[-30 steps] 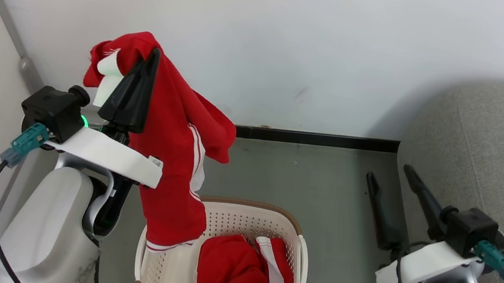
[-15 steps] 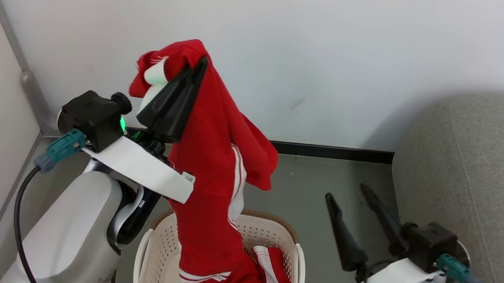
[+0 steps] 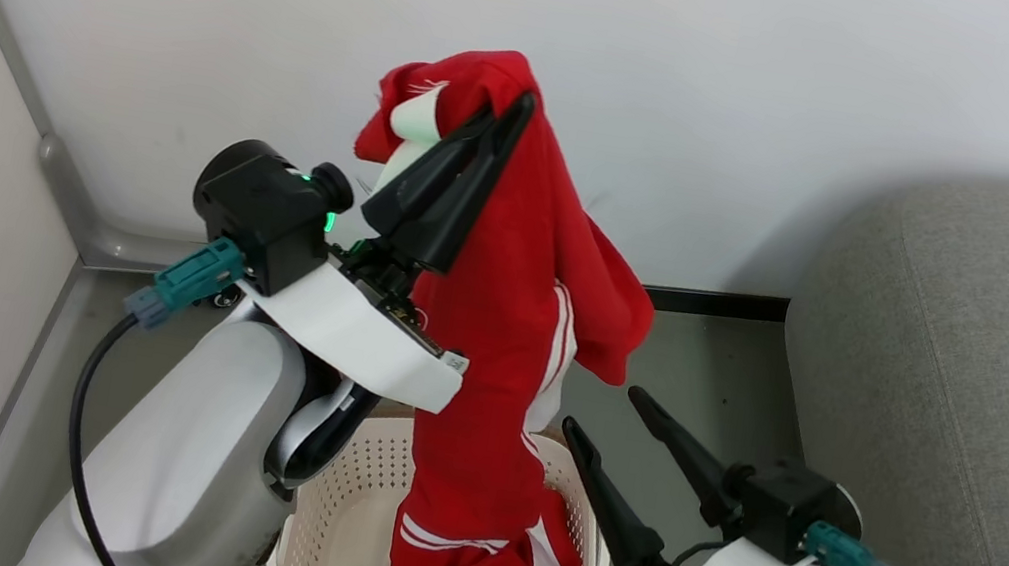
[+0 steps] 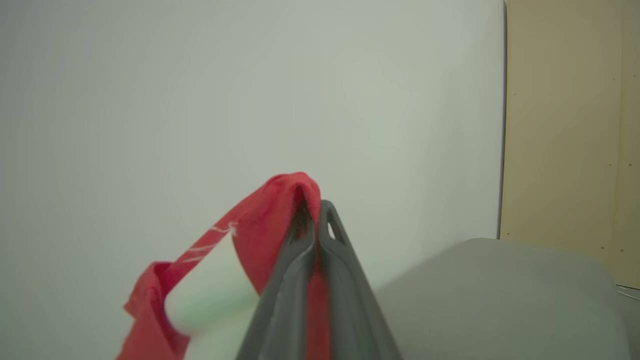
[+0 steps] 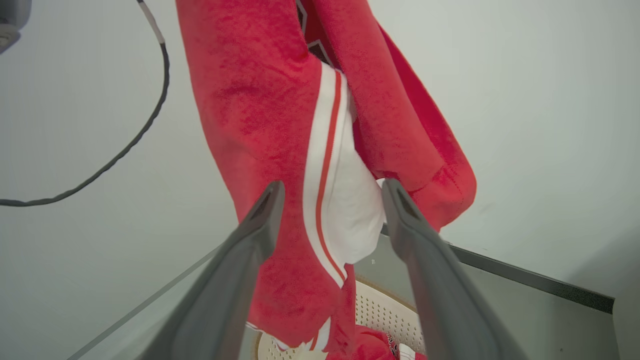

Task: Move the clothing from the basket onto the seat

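White wall (image 3: 799, 87) behind: your left gripper (image 3: 520, 105) clamps the vertically hanging red striped fabric garment (image 3: 508, 324); grey woven upholstered seat (image 3: 972, 398) at three o'clock; right gripper (image 3: 601, 410) spread wide, apparently empty.

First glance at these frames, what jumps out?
The red garment hangs high at centre, pinched at its top by the shut left gripper, its lower end down at the basket. The open right gripper points at it from the lower right, with the grey seat at the right.

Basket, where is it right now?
In the head view the basket sits on the floor at bottom centre, under the red garment held up by the left gripper, with the grey seat to its right.
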